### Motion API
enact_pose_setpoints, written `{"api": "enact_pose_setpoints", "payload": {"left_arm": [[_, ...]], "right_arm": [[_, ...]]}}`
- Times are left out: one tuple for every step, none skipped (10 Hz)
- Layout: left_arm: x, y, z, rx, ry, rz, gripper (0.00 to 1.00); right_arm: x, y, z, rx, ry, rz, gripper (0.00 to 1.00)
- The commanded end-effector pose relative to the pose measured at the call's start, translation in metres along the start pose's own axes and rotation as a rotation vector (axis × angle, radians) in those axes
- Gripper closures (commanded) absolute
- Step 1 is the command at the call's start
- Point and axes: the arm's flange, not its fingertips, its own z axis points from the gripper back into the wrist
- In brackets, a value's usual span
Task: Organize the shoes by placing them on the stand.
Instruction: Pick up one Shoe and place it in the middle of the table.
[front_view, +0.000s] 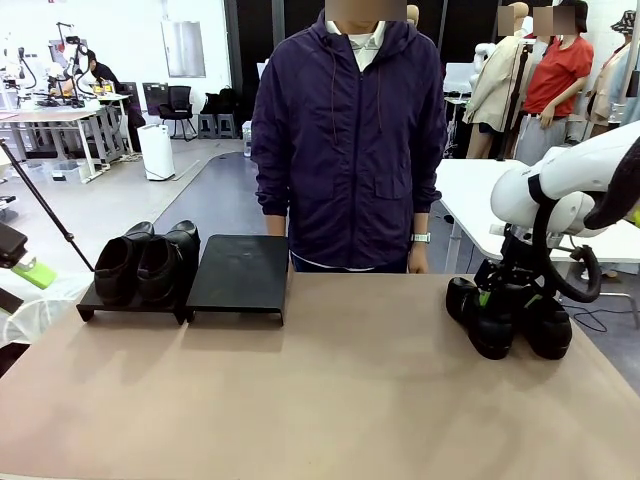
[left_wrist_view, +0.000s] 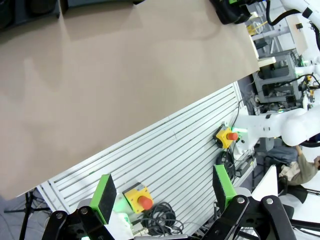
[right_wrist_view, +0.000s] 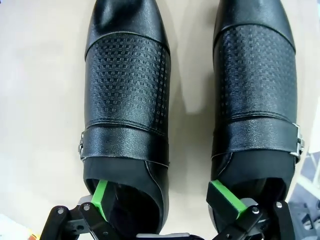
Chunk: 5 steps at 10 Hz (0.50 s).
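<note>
Two black shoes (front_view: 140, 268) sit upright side by side on the left half of the low black stand (front_view: 240, 275), which lies by the tabletop's far edge, left of centre. The other two shoes (front_view: 515, 318), glossy with embossed uppers and buckled straps, stand together near the far right corner.

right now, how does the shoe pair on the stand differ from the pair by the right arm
The stand pair sits raised on the black stand, at its left end; the table pair stands on the table. The stand pair is untouched; the table pair has the open right pincer over it, one finger in each shoe's opening. Both pairs are black, side by side.
</note>
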Motion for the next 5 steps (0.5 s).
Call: {"api": "enact_pose_setpoints", "payload": {"left_arm": [[-0.001,0.001,0.004,0.007,0.009,0.0,0.0],[-0.001,0.001,0.004,0.007,0.009,0.0,0.0],[-0.001,0.001,0.004,0.007,0.009,0.0,0.0],[-0.001,0.001,0.004,0.007,0.009,0.0,0.0],[-0.001,0.001,0.004,0.007,0.009,0.0,0.0]], "right_arm": [[0.005,0.003,0.002,-0.016,0.008,0.019,0.0],[0.006,0.004,0.002,-0.02,0.01,0.023,0.0],[0.005,0.007,0.007,-0.03,0.003,0.029,0.0],[0.005,0.013,0.011,-0.036,0.001,0.05,0.0],[0.005,0.017,0.01,-0.046,0.013,0.06,0.0]]}}
